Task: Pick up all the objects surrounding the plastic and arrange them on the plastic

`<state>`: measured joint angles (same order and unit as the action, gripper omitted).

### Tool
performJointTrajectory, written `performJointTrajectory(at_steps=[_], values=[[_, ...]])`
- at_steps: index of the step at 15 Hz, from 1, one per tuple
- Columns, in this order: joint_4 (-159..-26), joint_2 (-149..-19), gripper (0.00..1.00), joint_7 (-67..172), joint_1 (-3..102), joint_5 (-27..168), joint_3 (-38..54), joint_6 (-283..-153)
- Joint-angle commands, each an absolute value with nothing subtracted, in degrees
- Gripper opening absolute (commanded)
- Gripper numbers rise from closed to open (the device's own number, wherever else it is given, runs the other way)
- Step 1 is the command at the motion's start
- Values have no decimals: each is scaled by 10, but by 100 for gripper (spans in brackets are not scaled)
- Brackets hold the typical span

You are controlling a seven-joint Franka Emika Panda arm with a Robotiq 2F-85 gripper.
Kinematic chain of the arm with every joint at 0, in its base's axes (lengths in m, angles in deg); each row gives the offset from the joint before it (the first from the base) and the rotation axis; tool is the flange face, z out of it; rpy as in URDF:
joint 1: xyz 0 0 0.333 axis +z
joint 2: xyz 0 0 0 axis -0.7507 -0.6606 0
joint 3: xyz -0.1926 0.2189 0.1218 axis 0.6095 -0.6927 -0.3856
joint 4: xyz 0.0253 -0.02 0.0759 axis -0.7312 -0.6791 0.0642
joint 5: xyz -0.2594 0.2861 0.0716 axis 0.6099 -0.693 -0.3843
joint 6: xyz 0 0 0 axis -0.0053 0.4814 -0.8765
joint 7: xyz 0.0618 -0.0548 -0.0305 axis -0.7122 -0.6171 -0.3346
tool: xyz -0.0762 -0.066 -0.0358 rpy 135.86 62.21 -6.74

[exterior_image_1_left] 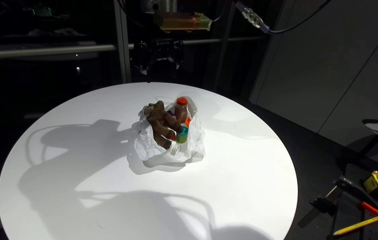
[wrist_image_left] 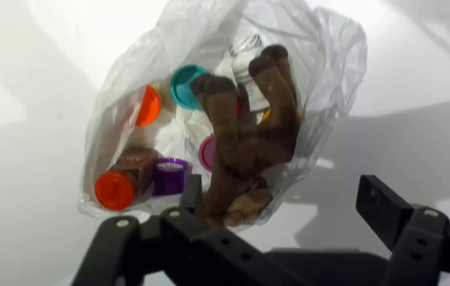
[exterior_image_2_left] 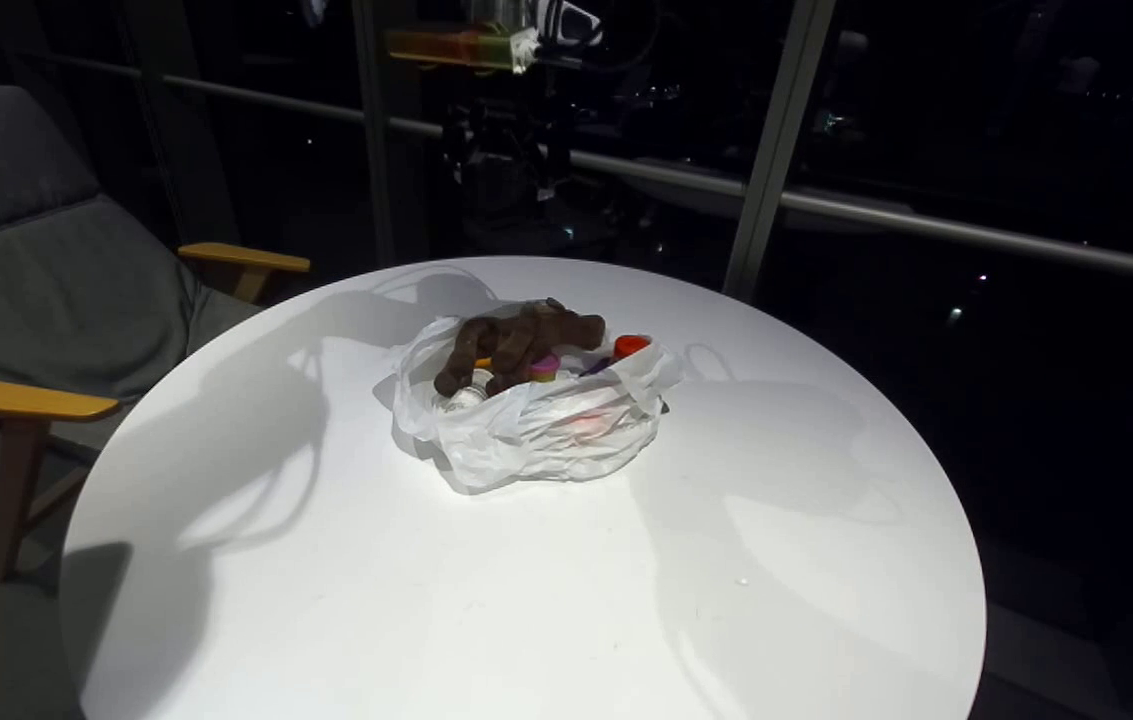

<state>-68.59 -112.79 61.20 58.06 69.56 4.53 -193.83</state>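
Note:
A white plastic bag [exterior_image_1_left: 195, 141] stands open on the round table; it also shows in an exterior view [exterior_image_2_left: 566, 440] and the wrist view [wrist_image_left: 338, 59]. A brown plush toy [wrist_image_left: 248, 155] lies on top inside it. Also inside are a bottle with a red-orange lid [wrist_image_left: 114, 190], a purple tub [wrist_image_left: 170, 178], a teal-lidded tub [wrist_image_left: 185, 87], an orange lid [wrist_image_left: 149, 106], a pink lid [wrist_image_left: 207, 153] and a white labelled container [wrist_image_left: 248, 75]. The toy partly hides several. My gripper [wrist_image_left: 286, 198] is open and empty, above and behind the bag in both exterior views [exterior_image_1_left: 160, 66] [exterior_image_2_left: 501, 185].
The white round table [exterior_image_1_left: 235, 186] carries the bag near its middle and several broad shadows. A grey armchair [exterior_image_2_left: 36, 210] with wooden arms stands beside the table. A yellow pencil [exterior_image_1_left: 360, 225] and a clamp [exterior_image_1_left: 325, 203] lie off the table. A cable [exterior_image_1_left: 295, 26] hangs above.

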Motion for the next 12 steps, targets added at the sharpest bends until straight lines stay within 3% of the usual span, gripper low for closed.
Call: performJointTrajectory(at_steps=[1, 9, 10, 12], values=[[-818, -1006, 100, 616, 595, 697, 32, -1860], [-1044, -817, 100, 526, 581, 607, -43, -1838], [-959, -886, 100, 570, 600, 649, -27, -1827], [-1006, -849, 100, 550, 596, 627, -36, -1828]])
